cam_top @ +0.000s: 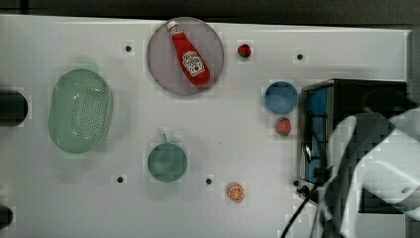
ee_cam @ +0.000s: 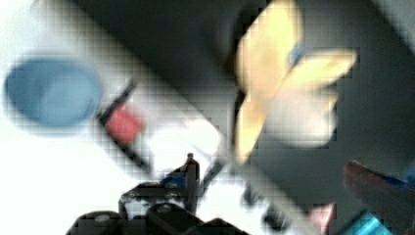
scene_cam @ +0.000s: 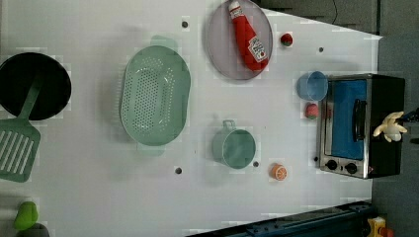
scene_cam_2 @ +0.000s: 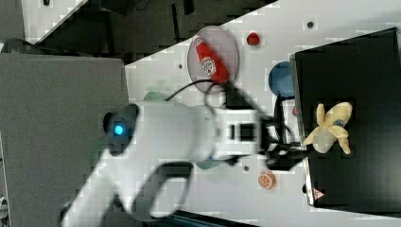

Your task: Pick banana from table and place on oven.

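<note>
The banana (scene_cam_2: pixel 331 127), pale yellow with splayed peel strips, lies on the matte black top of the oven (scene_cam_2: pixel 359 66), near its front edge. In the left view the banana (scene_cam: pixel 390 127) rests at the far side of the oven (scene_cam: pixel 346 123). My gripper (scene_cam_2: pixel 295 151) hovers just off the oven's front edge, beside the banana and apart from it, open and holding nothing. In the wrist view the banana (ee_cam: pixel 284 98) lies free on the dark top. In the top view my white arm (cam_top: pixel 381 168) covers much of the oven (cam_top: pixel 366 91) at the right end of the white table (cam_top: pixel 223 124).
A blue cup (cam_top: pixel 281 97) and a strawberry (cam_top: pixel 283 126) stand by the oven door. An orange slice (cam_top: pixel 236 193), a green mug (cam_top: pixel 167 161), a green colander (cam_top: pixel 79 110) and a ketchup bottle (cam_top: pixel 189 53) on a grey plate (cam_top: pixel 161 69) are spread over the table.
</note>
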`<state>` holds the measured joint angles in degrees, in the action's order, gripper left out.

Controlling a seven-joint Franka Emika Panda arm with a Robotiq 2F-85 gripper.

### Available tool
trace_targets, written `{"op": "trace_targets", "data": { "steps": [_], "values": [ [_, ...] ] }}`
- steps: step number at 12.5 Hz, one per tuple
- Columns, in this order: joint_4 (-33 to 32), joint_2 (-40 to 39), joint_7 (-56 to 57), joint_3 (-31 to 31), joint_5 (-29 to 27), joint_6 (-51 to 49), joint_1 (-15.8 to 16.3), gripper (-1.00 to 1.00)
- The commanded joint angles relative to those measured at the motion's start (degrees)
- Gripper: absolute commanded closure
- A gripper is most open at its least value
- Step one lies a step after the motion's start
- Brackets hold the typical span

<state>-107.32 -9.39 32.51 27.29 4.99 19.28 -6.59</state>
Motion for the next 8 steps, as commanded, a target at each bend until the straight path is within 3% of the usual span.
{"op": "trace_targets", "data": {
  "steps": [1,5,8],
  "values": [
    [6.4,6.4,-0.8,-8.7,-2.4,-10.0,7.0,-1.00],
    [8.7,12.4,-26.9,-19.9,-2.4,-10.4,10.2,-1.00],
    [8.0,15.0,-35.4,-24.5,-2.3,-13.1,10.6,-1.00]
  ]
}}
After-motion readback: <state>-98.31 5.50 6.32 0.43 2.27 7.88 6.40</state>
